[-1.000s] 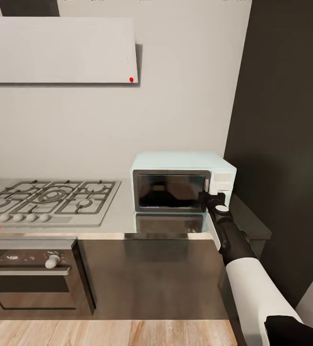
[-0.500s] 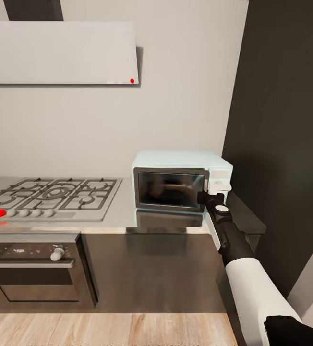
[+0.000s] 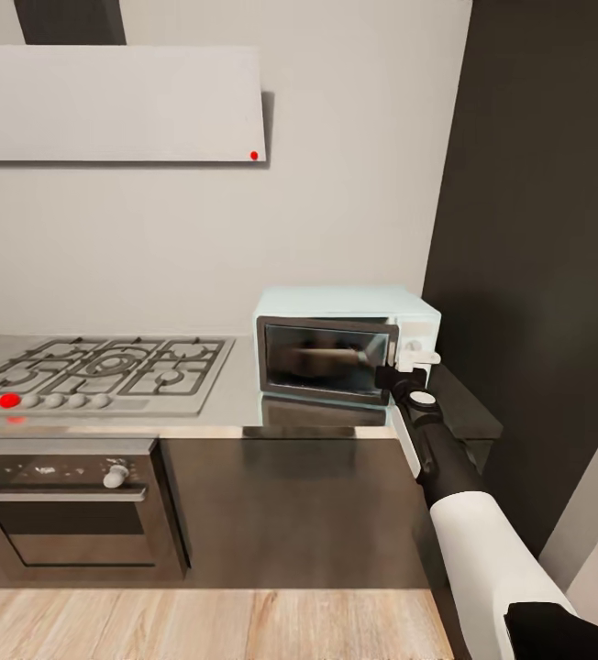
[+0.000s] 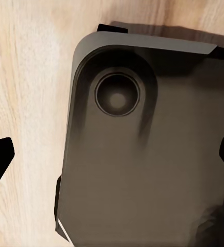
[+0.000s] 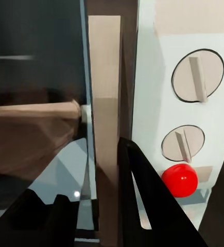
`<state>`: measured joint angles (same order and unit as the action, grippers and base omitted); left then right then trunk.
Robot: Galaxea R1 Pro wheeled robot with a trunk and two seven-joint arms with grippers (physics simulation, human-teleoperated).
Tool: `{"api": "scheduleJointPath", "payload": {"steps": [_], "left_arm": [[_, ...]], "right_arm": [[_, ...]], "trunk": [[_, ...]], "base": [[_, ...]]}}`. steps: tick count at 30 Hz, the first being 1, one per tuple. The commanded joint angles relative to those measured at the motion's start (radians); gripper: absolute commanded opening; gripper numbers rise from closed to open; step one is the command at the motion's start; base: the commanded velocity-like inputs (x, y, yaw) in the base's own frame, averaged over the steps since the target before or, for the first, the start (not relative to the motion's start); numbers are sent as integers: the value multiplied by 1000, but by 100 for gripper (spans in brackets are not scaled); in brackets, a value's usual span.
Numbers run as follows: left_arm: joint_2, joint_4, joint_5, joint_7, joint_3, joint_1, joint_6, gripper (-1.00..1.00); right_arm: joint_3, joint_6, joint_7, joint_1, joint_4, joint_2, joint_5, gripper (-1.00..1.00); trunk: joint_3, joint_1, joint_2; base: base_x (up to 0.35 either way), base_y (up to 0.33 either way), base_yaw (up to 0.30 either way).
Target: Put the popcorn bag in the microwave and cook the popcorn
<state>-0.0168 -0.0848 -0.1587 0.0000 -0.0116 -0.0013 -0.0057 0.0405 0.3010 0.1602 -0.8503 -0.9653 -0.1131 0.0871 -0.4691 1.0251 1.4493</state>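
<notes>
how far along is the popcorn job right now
The bag isn't inside the microwave yet: the tan shape in the glass door is a reflection. In hand: the right gripper is at the door's handle, and the door seems slightly ajar. Left to do: open it further, put the bag in, shut the door and start the heating with the knobs or red button.

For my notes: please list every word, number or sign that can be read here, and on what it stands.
None can be read.
Oven: pale marks on its control panel, too blurred to read.
Microwave: two knobs and a red button, no lettering visible.
</notes>
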Motion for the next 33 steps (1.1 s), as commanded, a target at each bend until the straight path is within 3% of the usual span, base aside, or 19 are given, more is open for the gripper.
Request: {"api": "scheduleJointPath", "payload": {"steps": [1, 18, 33], "left_arm": [[0, -1, -7, 0, -1, 0, 0, 100], [-1, -1, -7, -2, -1, 0, -1, 100], [-2, -1, -7, -2, -1, 0, 0, 100]], "right_arm": [[13, 9, -1, -1, -3, -1, 30, -100], [13, 9, -1, -1, -3, -2, 32, -100], [12, 9, -1, -1, -3, -1, 30, -100]], "trunk": [[-1, 0, 1], [-1, 0, 1], [-1, 0, 1]], "base": [[-10, 0, 0], [-7, 0, 0], [-190, 0, 0]]}}
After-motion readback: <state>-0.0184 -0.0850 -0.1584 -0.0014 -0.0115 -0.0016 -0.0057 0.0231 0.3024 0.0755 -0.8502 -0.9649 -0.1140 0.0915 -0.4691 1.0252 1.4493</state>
